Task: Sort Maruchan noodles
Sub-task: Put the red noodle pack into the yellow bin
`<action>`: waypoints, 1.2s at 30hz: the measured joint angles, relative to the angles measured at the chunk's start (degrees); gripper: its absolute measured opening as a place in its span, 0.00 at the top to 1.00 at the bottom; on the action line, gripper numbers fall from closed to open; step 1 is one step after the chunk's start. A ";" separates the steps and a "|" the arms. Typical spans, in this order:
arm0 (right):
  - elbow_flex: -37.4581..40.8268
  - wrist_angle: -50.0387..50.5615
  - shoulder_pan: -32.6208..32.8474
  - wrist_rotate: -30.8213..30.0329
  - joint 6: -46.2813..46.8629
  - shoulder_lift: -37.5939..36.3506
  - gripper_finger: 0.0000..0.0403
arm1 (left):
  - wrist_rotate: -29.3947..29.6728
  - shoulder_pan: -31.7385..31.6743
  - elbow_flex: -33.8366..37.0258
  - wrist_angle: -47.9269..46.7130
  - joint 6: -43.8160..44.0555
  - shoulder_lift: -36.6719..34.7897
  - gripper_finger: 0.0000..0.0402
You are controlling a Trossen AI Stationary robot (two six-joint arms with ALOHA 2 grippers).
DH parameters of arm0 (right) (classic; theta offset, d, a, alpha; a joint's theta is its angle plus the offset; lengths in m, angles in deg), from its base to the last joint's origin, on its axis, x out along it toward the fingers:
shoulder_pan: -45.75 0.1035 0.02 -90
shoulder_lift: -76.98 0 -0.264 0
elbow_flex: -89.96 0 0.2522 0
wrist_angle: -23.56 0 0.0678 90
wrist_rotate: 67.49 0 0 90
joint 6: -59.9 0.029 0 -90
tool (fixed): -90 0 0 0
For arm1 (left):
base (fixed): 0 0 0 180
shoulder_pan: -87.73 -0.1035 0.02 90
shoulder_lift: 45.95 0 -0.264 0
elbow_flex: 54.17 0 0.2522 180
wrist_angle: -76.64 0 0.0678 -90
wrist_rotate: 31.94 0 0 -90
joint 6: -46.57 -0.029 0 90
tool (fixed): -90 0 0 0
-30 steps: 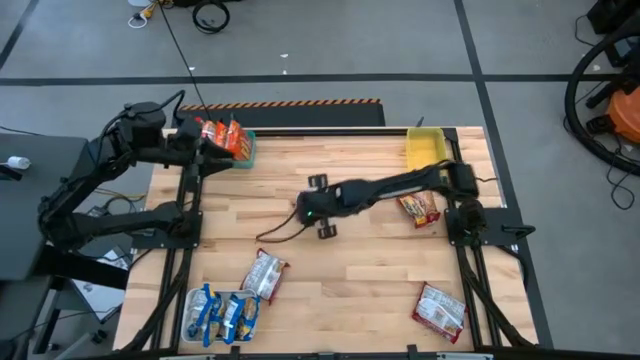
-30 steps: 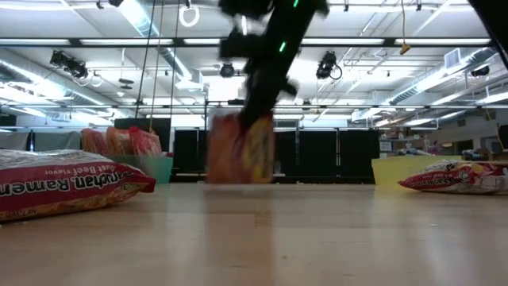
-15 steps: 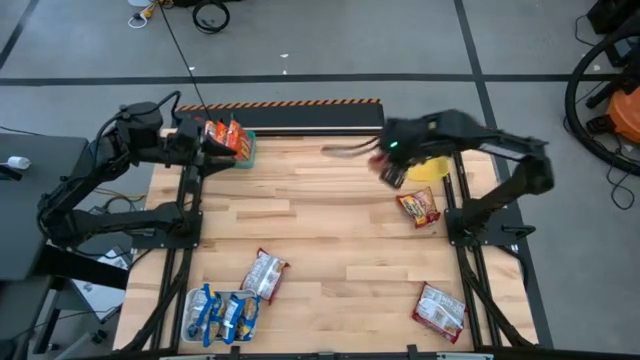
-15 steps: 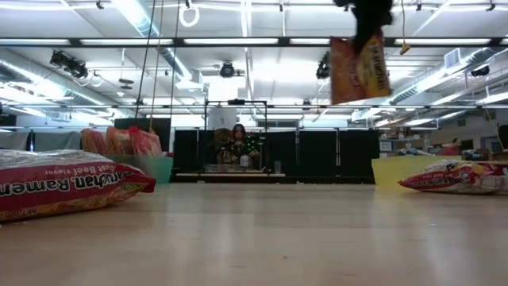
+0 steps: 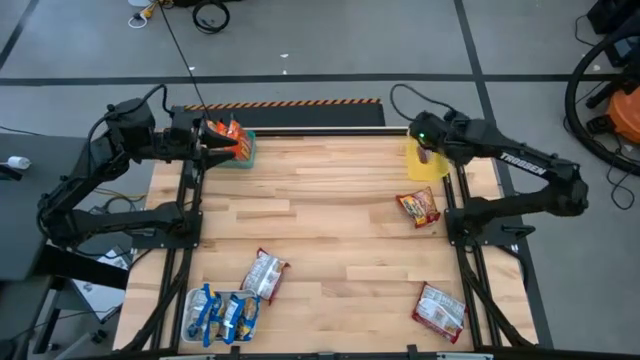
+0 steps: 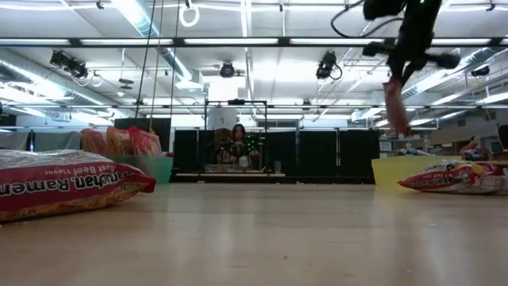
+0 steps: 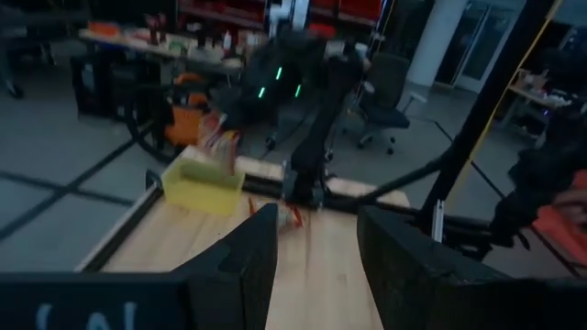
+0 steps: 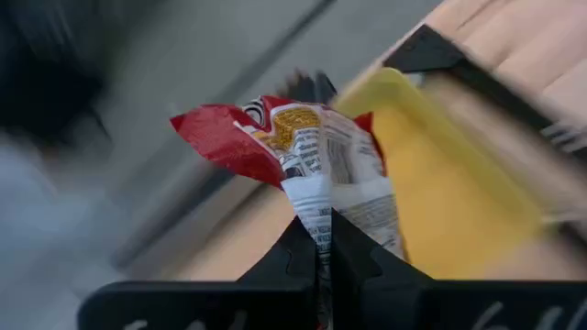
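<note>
High view. The right gripper [image 5: 428, 152] hangs over the yellow tray [image 5: 424, 160] at the far right corner of the table [image 5: 330, 230], presumably because that tray is where the red-and-white kind is collected. Another red-and-white packet [image 5: 418, 207] lies on the table just beside the yellow tray on its near side; a third [image 5: 440, 308] lies well apart from it, toward the near edge. A further packet [image 5: 264, 275] lies well apart from the tray, just beside the white tray [image 5: 192, 315], which holds blue-and-yellow packets [image 5: 225, 315]. The left gripper [image 5: 215, 140] waits at the teal tray [image 5: 245, 155], which holds orange packets [image 5: 230, 137], along the far edge from the yellow tray.

Low view. The held packet [image 6: 395, 103] dangles edge-on above the yellow tray [image 6: 389, 171], clear of its rim.

Left wrist view. The left gripper's fingers [image 7: 257, 261] stand apart with nothing between them; the yellow tray [image 7: 202, 191] shows far off.

Right wrist view. The right gripper [image 8: 323, 252] is pinched tight on the bottom seam of the red-and-white packet [image 8: 303, 156], which stands straight out from the fingertips, with the yellow tray [image 8: 440, 183] directly behind it. A release here would likely drop it in.
</note>
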 joint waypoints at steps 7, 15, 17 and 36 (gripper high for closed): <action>8.38 -21.27 -7.66 -5.93 20.13 6.96 0.97 | 0.02 0.00 0.00 6.46 1.85 0.00 0.61; 8.36 -20.97 -11.76 -5.49 34.25 14.01 0.97 | 0.00 0.02 -0.02 8.19 9.99 -0.02 0.61; 8.36 -21.50 -12.88 -5.12 34.25 14.00 0.96 | 0.00 0.02 -0.02 8.14 10.11 -0.02 0.61; 8.31 -19.01 -21.71 -0.91 33.85 13.31 0.96 | 0.48 0.02 -0.02 8.39 7.42 1.45 0.61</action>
